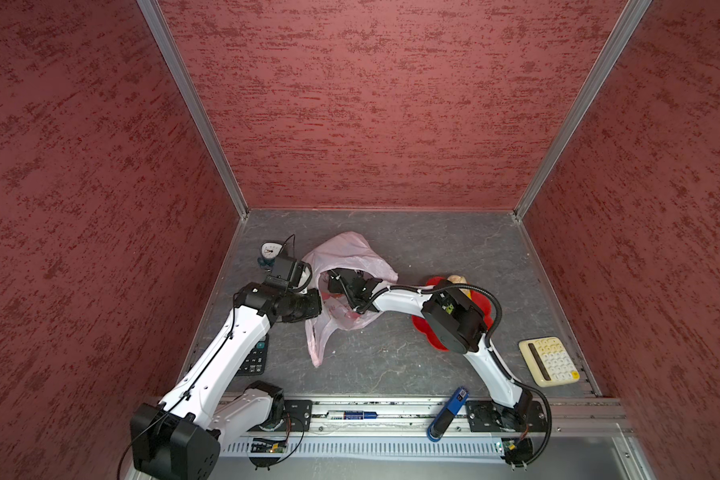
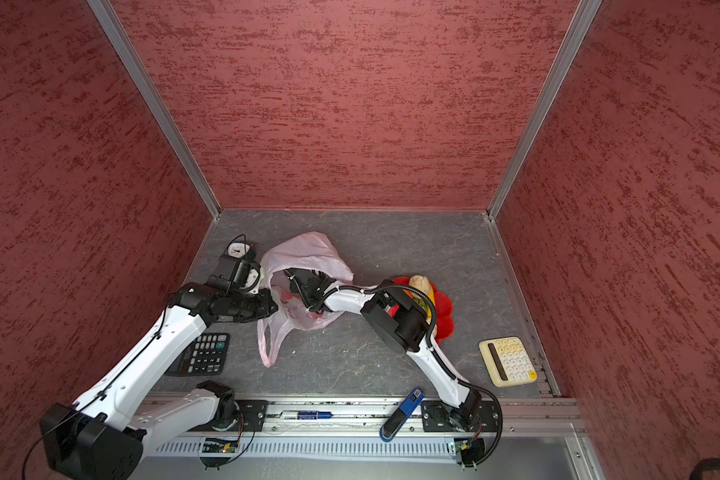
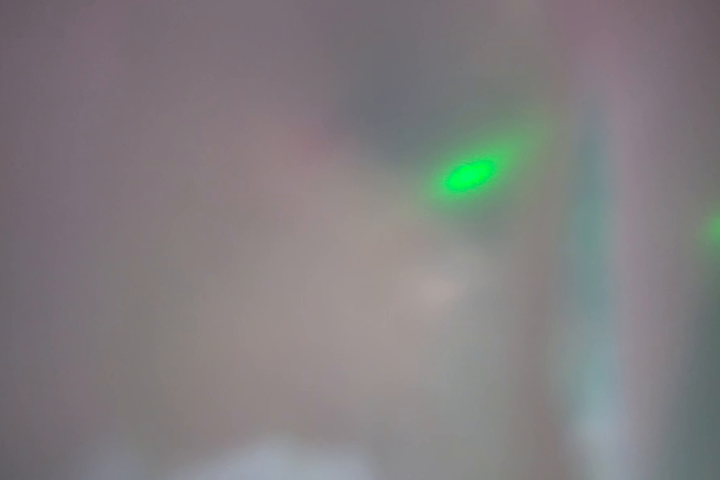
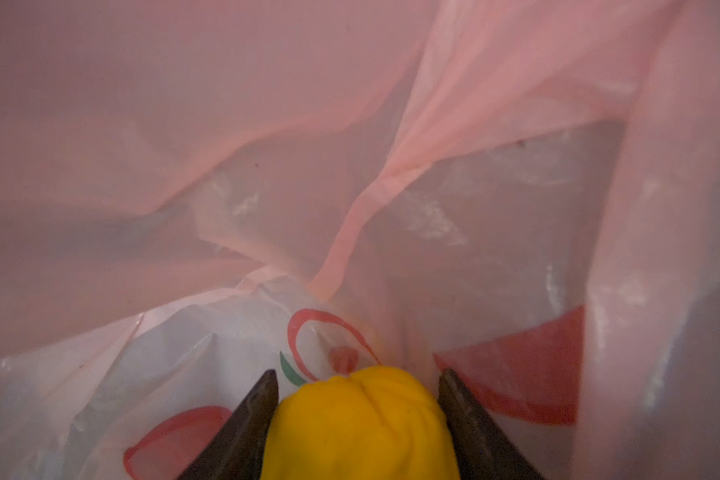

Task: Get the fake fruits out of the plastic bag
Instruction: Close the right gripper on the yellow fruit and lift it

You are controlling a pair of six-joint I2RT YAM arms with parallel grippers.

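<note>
The pale-pink plastic bag (image 1: 346, 253) (image 2: 304, 249) lies at the middle left of the grey floor with its mouth held up. My right gripper (image 4: 357, 376) reaches into that mouth, its fingers pressed on both sides of a yellow bell pepper. Printed red fruit pictures show on the film around it. My left gripper (image 1: 308, 276) sits at the bag's left rim, pinching the film; bag film blurs the whole left wrist view. On the red plate (image 2: 443, 307) lie a cream wrinkled lump (image 2: 420, 282) and a yellow banana (image 2: 432, 297), partly hidden by my right arm.
A black calculator (image 2: 202, 353) lies under my left arm and a cream calculator (image 1: 549, 360) at the right wall. A small clock (image 1: 271, 249) stands behind the left gripper. A blue tool (image 1: 449, 413) and a marker pen rest on the front rail.
</note>
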